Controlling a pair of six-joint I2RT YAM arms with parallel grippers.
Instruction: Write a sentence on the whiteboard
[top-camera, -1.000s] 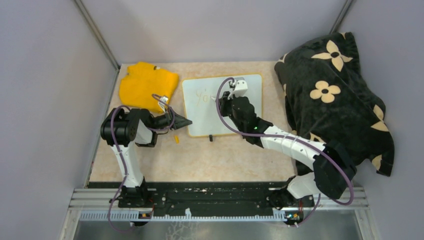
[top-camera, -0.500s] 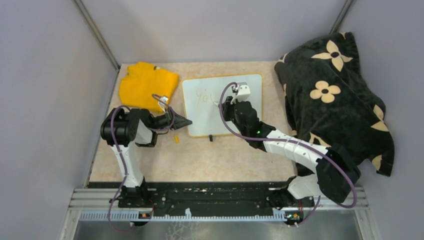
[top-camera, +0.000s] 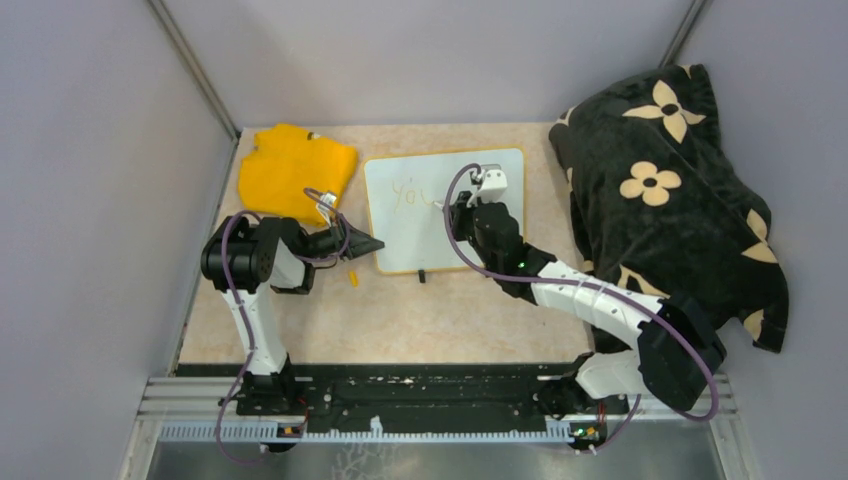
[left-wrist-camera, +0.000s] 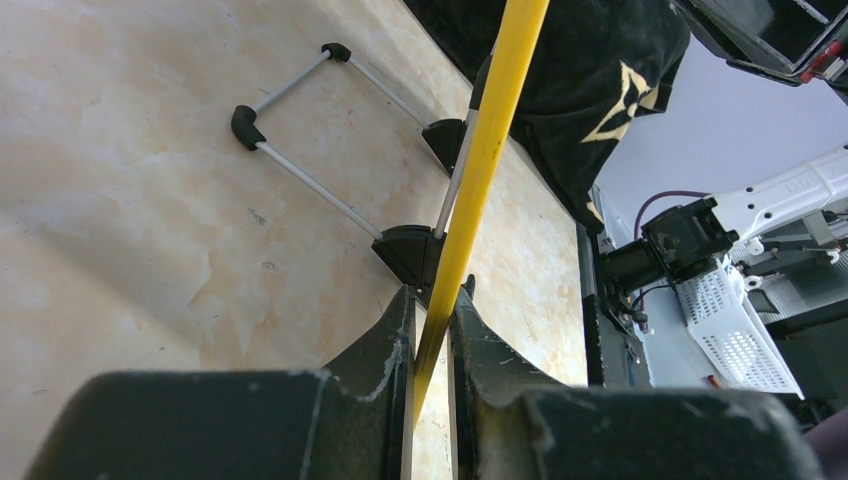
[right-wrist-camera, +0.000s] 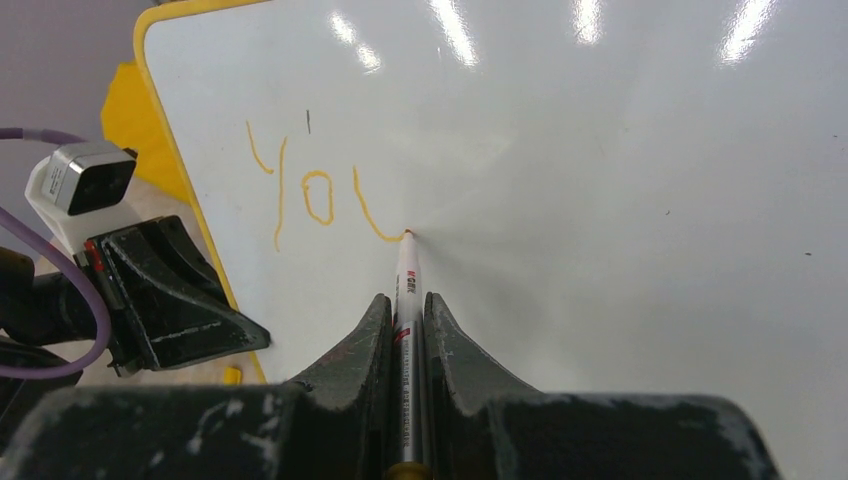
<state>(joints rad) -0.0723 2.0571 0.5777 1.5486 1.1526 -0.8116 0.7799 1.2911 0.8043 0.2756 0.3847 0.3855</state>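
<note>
Right wrist: right gripper (right-wrist-camera: 405, 305) clamped on marker (right-wrist-camera: 406, 275), tip touching whiteboard (right-wrist-camera: 600, 150) at unfinished sentence (right-wrist-camera: 300, 195); left gripper (left-wrist-camera: 432, 300) clenches whiteboard rim.

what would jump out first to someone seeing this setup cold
The whiteboard in the middle draws the eye: the right gripper holds a marker with its tip on the board, and the sentence reads "yo" plus half a "u" in orange. The left gripper clamps the board's yellow rim at its near-left corner. A black blanket with cream flowers is heaped on the right.
</note>
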